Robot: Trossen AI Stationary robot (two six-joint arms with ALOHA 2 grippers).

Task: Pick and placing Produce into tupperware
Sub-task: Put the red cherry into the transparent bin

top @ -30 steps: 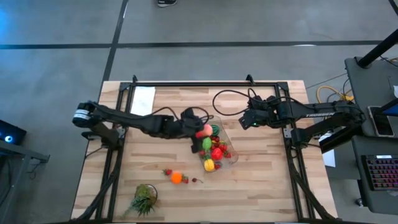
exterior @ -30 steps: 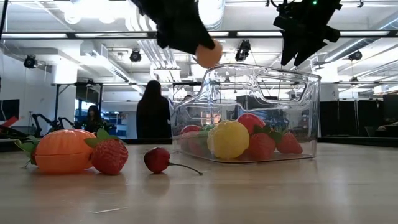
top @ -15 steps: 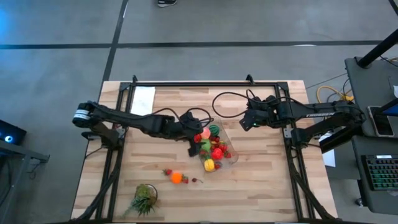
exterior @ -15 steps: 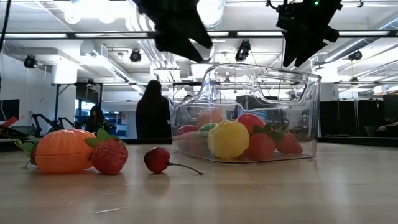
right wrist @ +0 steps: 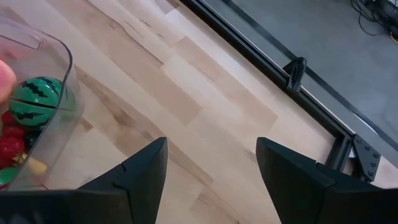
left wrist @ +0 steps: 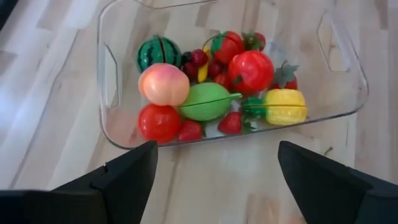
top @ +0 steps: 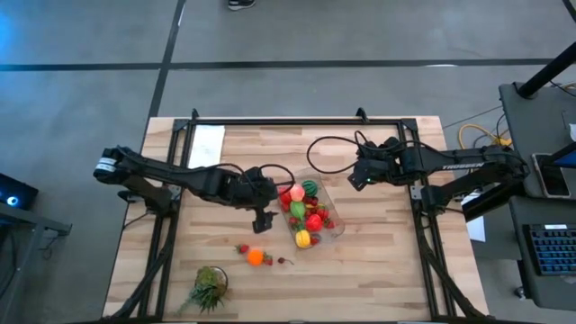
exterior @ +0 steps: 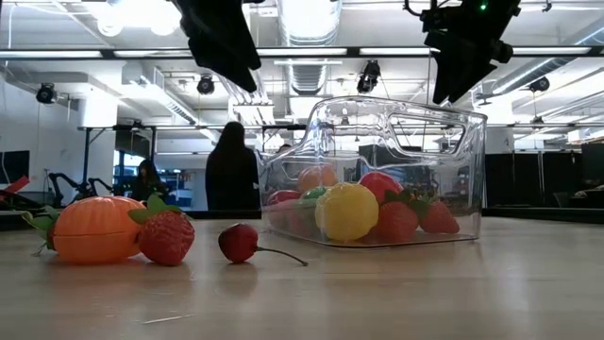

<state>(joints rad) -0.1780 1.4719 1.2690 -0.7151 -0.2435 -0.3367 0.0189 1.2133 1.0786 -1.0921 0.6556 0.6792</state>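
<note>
Here, left gripper (top: 262, 219): jaws apart, empty, beside tupperware (top: 335, 227).
Left wrist view: peach (left wrist: 164, 84) inside.
Right gripper (top: 357, 177): jaws apart, holding nothing.
Worktop (top: 378, 261): bare near the right edge.

The table (top: 378, 261) is pale wooden planking with a smooth, matt finish, framed by dark metal rails. The tupperware (left wrist: 348, 93) is clear, glossy plastic. The produce (left wrist: 205, 102) inside looks like smooth, shiny plastic. Both arms' fingers (left wrist: 127, 180) are matt black plastic. A matt white paper sheet (top: 208, 144) lies far left.
</note>
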